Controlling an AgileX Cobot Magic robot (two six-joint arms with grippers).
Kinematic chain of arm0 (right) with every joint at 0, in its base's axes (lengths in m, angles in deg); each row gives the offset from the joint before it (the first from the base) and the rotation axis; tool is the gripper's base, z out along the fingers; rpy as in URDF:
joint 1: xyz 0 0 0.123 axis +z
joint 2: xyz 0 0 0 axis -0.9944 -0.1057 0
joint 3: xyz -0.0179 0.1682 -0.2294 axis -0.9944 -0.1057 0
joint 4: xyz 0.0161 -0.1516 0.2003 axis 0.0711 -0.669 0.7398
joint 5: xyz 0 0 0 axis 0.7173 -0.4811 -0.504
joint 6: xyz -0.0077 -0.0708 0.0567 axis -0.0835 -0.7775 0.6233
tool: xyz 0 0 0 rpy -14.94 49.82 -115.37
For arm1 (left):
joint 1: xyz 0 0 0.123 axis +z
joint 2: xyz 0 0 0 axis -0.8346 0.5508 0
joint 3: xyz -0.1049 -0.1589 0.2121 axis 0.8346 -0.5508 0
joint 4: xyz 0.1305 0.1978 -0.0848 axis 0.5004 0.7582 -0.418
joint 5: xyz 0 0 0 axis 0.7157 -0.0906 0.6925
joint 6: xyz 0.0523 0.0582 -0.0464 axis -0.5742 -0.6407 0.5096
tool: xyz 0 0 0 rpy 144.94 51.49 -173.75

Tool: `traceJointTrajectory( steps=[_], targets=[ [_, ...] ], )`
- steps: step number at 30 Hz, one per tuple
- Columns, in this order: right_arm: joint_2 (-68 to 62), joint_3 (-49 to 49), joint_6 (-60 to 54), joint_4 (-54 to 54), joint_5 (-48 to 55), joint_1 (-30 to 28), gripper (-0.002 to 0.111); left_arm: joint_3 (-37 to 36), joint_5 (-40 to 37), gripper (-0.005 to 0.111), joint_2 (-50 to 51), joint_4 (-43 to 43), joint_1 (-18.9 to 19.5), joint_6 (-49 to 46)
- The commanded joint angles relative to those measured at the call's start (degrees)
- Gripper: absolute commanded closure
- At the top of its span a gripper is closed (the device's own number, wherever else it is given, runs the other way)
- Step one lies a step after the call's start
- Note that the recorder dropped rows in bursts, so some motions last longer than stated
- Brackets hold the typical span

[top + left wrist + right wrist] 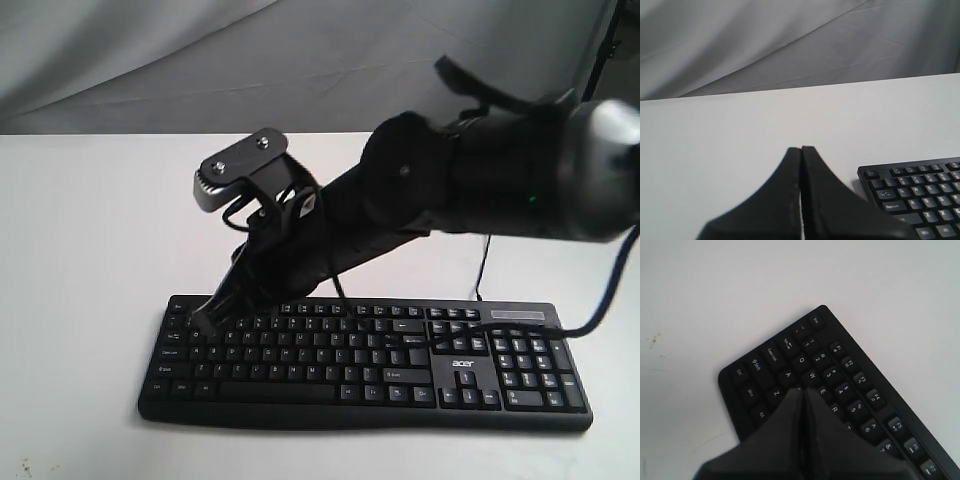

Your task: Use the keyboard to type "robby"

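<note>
Just below closed right fingers (782, 432), keyboard (840, 371)

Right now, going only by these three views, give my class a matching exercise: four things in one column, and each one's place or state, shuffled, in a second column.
Column one
1. black right end effector
2. black left end effector
3. white "acer" logo
4. creased grey cloth

Column two
A. behind the flat white table
B. shut, over bare table beside the wide black plastic keyboard
C. shut, at the keyboard's left-hand letter keys
D. printed on the keyboard's right half

Pairs: 1-C, 2-B, 3-D, 4-A
</note>
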Motion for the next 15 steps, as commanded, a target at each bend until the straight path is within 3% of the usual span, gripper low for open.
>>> traceJointTrajectory(
  steps=[1,15],
  targets=[
    [-4.46,0.34,-2.11,0.81,-6.26,1.62,0.108,-0.25,0.42,0.107,-0.20,0.27,-0.36,0.16],
    [-11.07,0.57,-5.00,2.42,-10.43,1.59,0.108,-0.25,0.42,0.107,-0.20,0.27,-0.36,0.16]
  ],
)
